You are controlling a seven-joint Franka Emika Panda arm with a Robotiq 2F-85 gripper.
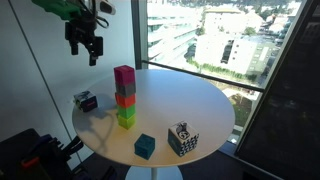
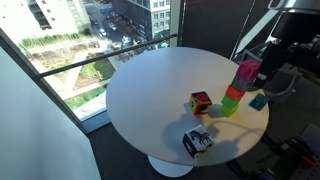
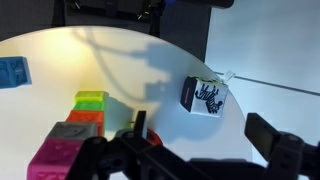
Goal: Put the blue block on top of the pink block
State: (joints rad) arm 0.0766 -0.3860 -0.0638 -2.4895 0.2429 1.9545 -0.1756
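Note:
The blue block [image 1: 145,146] lies on the round white table [image 1: 200,105] near its front edge; it also shows in an exterior view [image 2: 258,101] and at the left edge of the wrist view [image 3: 12,72]. The pink block [image 1: 124,76] tops a stack of several cubes, above grey, red-orange and green ones. The pink block also shows in an exterior view [image 2: 247,71] and in the wrist view [image 3: 60,158]. My gripper [image 1: 85,52] hangs open and empty high above the table, up and to the side of the stack; it also shows in an exterior view [image 2: 268,66] and in the wrist view [image 3: 205,135].
A black-and-white patterned cube [image 3: 207,95] lies on the table beyond the stack. In an exterior view, one patterned cube [image 1: 183,140] sits near the blue block and another [image 1: 86,100] sits at the table's edge. A window wall stands behind the table.

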